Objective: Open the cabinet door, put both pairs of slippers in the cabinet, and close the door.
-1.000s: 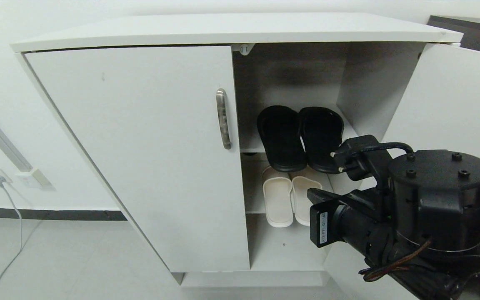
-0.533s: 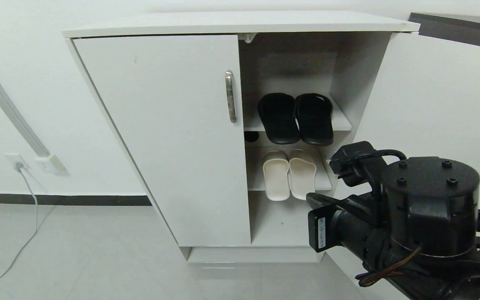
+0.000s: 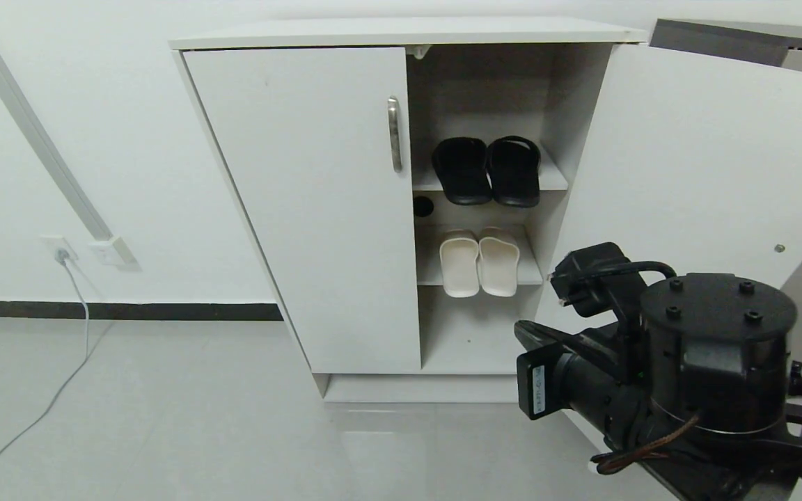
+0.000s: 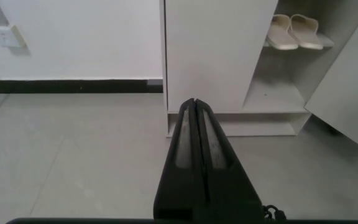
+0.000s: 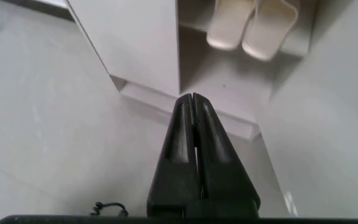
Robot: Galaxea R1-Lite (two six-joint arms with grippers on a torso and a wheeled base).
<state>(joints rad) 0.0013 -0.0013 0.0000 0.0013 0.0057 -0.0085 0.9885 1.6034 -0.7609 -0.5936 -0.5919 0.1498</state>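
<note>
**A:** What is in the head view?

**B:** A white cabinet [image 3: 408, 31]. Its right door [image 3: 686, 160] is wide open and its left door [image 3: 317, 209] is shut. The black slippers [image 3: 486, 170] sit side by side on the top shelf. The white slippers [image 3: 479, 263] sit on the shelf under them. The right arm [image 3: 714, 348] is low down, in front of the open door.

**A:** And the left wrist view?

**B:** The left gripper [image 4: 194, 107] has its two fingers pressed together with nothing between them. It is over the grey floor [image 4: 73, 162], well apart from the cabinet.

**A:** And the right wrist view?

**B:** The right gripper [image 5: 193, 99] is pressed together too and holds nothing. It points at the bottom of the cabinet, and the white slippers are on their shelf past it.
</note>
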